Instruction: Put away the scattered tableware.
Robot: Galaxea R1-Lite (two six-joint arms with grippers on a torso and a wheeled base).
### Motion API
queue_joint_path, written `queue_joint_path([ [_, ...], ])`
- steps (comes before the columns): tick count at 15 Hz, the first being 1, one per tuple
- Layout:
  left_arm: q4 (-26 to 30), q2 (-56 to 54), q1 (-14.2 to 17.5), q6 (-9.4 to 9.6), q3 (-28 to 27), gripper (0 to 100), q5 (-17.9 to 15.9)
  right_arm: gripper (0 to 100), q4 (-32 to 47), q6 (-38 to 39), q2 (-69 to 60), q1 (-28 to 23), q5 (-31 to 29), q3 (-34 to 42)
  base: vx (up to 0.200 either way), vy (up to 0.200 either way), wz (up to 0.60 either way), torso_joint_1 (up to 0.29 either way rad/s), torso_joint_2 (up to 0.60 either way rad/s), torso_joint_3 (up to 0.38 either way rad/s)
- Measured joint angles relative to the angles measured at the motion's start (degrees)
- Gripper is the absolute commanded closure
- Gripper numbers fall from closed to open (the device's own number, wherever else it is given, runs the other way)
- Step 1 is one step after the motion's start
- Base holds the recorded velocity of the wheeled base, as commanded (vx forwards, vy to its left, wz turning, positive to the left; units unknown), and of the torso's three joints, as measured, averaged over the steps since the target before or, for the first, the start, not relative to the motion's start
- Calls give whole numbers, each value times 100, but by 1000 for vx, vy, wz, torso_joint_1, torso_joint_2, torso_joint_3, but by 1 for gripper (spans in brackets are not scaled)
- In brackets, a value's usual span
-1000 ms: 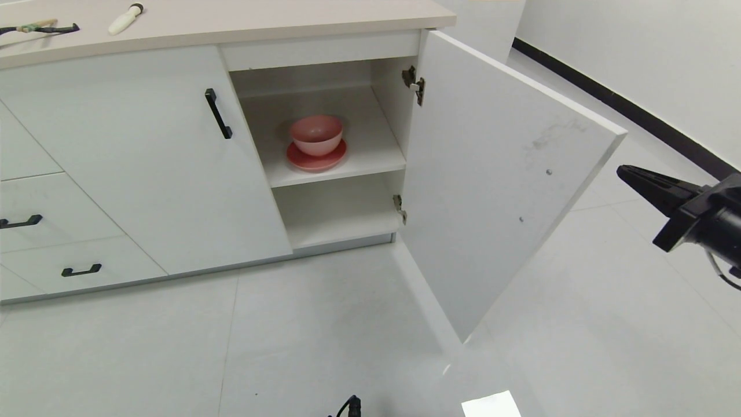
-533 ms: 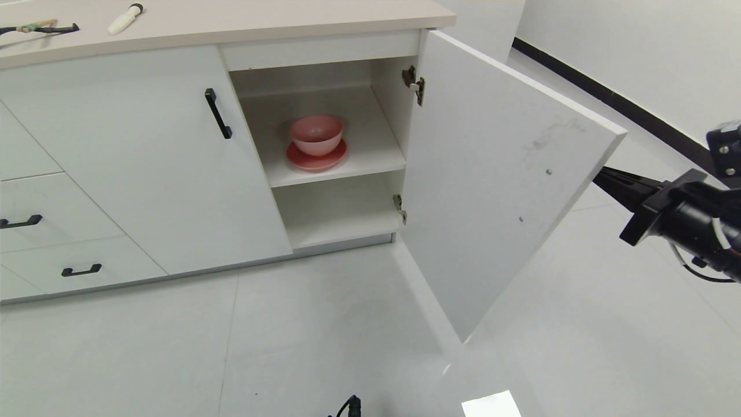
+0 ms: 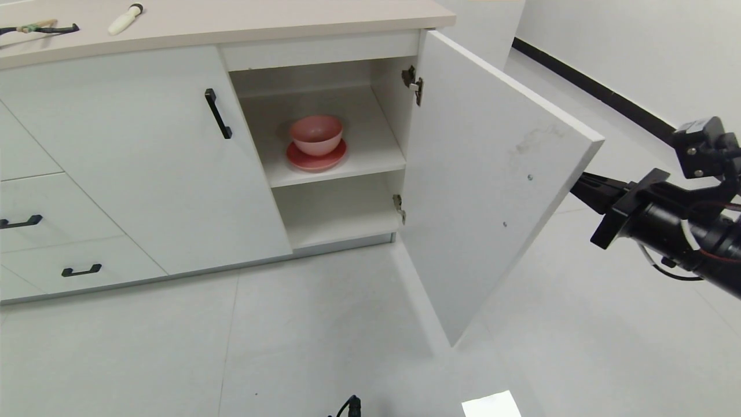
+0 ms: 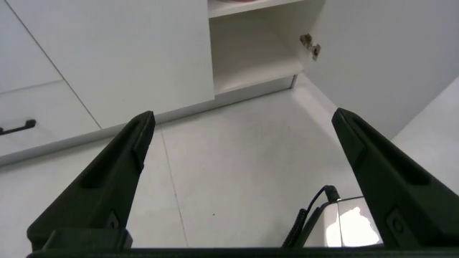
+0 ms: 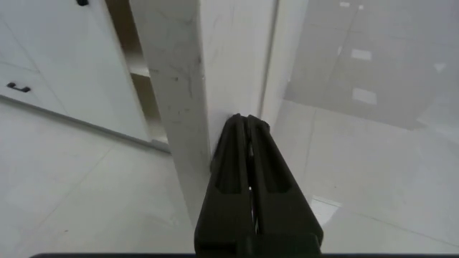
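With the bowl put away, my right gripper, pinched together and empty, touches the right side of the door; next I should push it closed.

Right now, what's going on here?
The right claw, shut, has its tip against the outer face of the open white cabinet door, probably to swing it closed. Inside, a pink bowl sits on a red plate on the upper shelf. The left claw hangs open above the floor.
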Motion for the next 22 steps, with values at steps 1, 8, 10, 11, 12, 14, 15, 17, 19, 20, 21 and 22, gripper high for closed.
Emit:
queue_joint_path([
  [1,0,0,0,0,0,0,0,100,2,5,5,67,-7,-7,0,0,0,0,0,0],
  [8,2,0,0,11,0,0,-2,100,13,17,149,616,-16,-291,0,0,0,0,0,0],
  [10,2,0,-2,11,0,0,-2,100,11,22,193,767,-7,-333,0,0,0,0,0,0],
  [11,2,0,0,11,0,0,-2,100,9,24,206,835,-5,-335,0,0,0,0,0,0],
  [12,2,0,0,11,0,0,0,100,4,24,230,935,-18,-350,0,0,0,0,0,0],
  [14,2,0,0,11,0,0,5,100,-46,24,313,1134,2,-435,0,0,0,0,0,0],
  [15,2,0,-2,11,0,0,2,100,-104,28,374,1196,2,-501,0,0,0,0,0,0],
  [17,0,0,0,11,0,0,0,100,-246,96,521,1343,-13,-694,0,0,0,0,0,0],
  [19,0,0,-2,9,0,0,2,100,-284,110,639,1447,4,-809,0,0,0,0,0,0],
  [20,0,0,0,5,0,0,6,100,-297,112,694,1470,2,-852,0,0,0,0,0,0],
  [21,0,0,0,5,0,0,2,100,-299,112,739,1488,-10,-877,0,0,0,0,0,0],
  [22,0,0,0,5,0,0,2,100,-301,115,791,1517,-11,-940,0,0,0,0,0,0],
])
